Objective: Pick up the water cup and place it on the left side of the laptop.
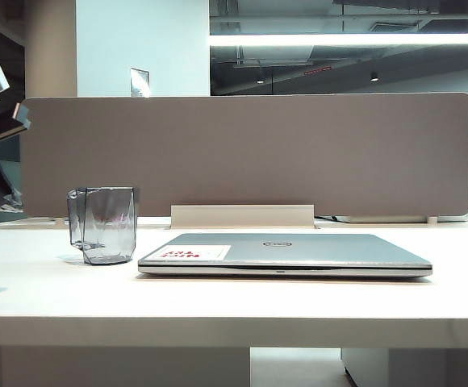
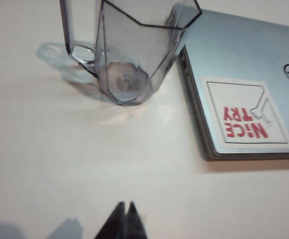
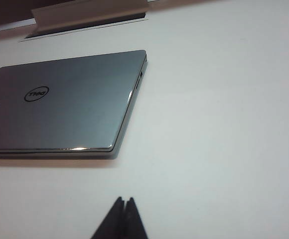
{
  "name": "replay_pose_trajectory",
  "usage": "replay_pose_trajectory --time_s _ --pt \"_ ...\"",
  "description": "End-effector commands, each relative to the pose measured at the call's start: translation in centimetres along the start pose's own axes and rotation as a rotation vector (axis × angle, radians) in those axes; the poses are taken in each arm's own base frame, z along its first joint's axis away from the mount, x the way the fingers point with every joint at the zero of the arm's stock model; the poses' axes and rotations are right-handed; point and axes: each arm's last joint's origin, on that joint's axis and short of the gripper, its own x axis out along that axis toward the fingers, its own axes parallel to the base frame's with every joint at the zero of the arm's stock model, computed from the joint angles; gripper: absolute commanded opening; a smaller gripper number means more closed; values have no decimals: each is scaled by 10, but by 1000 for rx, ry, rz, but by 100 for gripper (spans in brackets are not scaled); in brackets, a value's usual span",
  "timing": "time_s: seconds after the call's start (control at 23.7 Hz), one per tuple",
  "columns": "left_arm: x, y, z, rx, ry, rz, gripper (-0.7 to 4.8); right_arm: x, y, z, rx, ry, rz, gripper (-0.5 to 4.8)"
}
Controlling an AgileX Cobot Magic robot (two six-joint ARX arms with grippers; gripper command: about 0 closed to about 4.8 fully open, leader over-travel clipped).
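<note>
Now you're looking at pale counter (image 1: 234, 302) carrying everything. Laptop (image 1: 286, 253) lying closed, flat, mid-counter. Water cup (image 1: 105, 224) standing upright just beside laptop's left edge, handle pointing away from it, apparently not touching. Placement looking done already; nothing left but pulling arms clear. Left hand (image 2: 124, 211) hovering near cup, tips pressed together, gripping nothing. Right hand (image 3: 123, 206) hanging over bare counter past laptop's right edge, tips likewise together, carrying nothing.

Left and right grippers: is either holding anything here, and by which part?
Nothing held. Left gripper is shut, short of the water cup; right gripper is shut above the table beside the laptop.
</note>
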Motion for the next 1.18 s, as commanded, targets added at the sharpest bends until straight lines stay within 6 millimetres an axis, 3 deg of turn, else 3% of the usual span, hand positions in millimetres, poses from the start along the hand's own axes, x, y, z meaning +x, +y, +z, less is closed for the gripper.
replay_pose_trajectory --time_s 0.04,0.3,0.51,0.84,1.01,1.18 --pt "-1 2 4 54 -48 94 -6 1 0 -1 -3 -4 -4 -1" --pt "-3 7 7 94 -99 245 -6 1 0 -1 -3 -4 -4 -1" --pt "-26 10 4 196 -187 305 -6 1 0 -1 -3 -6 -3 -1" --pt "-71 29 -31 175 -420 372 -6 1 0 -1 -3 -6 -3 -1" --pt "-75 31 -51 171 -498 382 -6 1 0 -1 -3 -6 -3 -1" --pt "-77 31 -54 187 -484 347 -6 1 0 -1 -3 -5 -3 -1"
